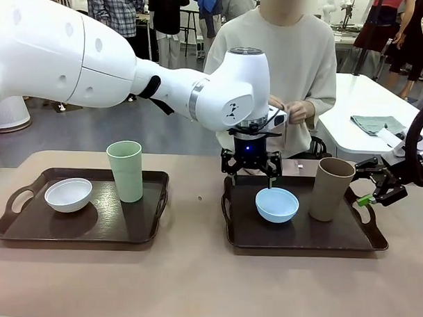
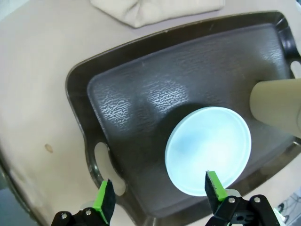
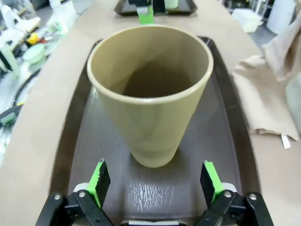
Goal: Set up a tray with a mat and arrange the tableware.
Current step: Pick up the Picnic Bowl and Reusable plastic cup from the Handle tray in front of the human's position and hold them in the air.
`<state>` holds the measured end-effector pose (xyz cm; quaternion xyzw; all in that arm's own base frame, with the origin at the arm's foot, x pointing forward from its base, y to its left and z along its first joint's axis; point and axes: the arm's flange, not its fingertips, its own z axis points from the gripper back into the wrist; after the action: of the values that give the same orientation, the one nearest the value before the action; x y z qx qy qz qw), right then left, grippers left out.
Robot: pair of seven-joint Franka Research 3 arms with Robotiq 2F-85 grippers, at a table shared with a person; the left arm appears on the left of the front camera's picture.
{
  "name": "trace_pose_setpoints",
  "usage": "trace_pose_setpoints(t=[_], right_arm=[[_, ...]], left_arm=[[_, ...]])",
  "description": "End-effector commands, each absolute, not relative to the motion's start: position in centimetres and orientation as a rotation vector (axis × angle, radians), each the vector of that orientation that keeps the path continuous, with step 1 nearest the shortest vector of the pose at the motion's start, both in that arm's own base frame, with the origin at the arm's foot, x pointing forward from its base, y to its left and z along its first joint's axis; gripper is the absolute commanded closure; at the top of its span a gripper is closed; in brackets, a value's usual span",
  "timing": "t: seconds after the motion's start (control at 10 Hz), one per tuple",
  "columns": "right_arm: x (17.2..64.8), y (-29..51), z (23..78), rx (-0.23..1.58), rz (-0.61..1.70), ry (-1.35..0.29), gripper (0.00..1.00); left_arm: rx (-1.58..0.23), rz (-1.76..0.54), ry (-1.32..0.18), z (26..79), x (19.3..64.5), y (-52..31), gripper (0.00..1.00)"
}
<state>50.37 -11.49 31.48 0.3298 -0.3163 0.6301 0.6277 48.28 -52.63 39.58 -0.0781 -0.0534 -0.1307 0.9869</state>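
Beige table (image 1: 193, 283) spans the lower frame, bearing left tray (image 1: 136, 229) and right tray (image 1: 348, 240); people stand behind. Left gripper (image 1: 250, 176) and right gripper (image 1: 367, 183) gape empty; the right arm (image 1: 417, 148) is cut off at the right edge.

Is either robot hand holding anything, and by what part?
Nothing is held: the left hand hangs open above the blue bowl, the right hand open facing the tan cup.

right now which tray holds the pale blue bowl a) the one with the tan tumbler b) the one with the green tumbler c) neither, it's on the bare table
a: the pale blue bowl sits in the right tray beside the tan tumbler; the green tumbler stands in the left tray.
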Motion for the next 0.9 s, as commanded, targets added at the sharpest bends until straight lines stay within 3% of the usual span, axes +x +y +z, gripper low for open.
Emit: trace_pose_setpoints(t=[0.0,0.8], right_arm=[[49.8,-10.3,31.1,0.742,1.428,-0.807,0.0],[49.8,-7.3,30.0,0.799,1.452,-0.827,0.0]], left_arm=[[-0.162,-0.259,-0.103,38.4,48.1,-52.6,0.0],[-0.134,-0.235,-0.071,36.2,49.4,-53.3,0.0]])
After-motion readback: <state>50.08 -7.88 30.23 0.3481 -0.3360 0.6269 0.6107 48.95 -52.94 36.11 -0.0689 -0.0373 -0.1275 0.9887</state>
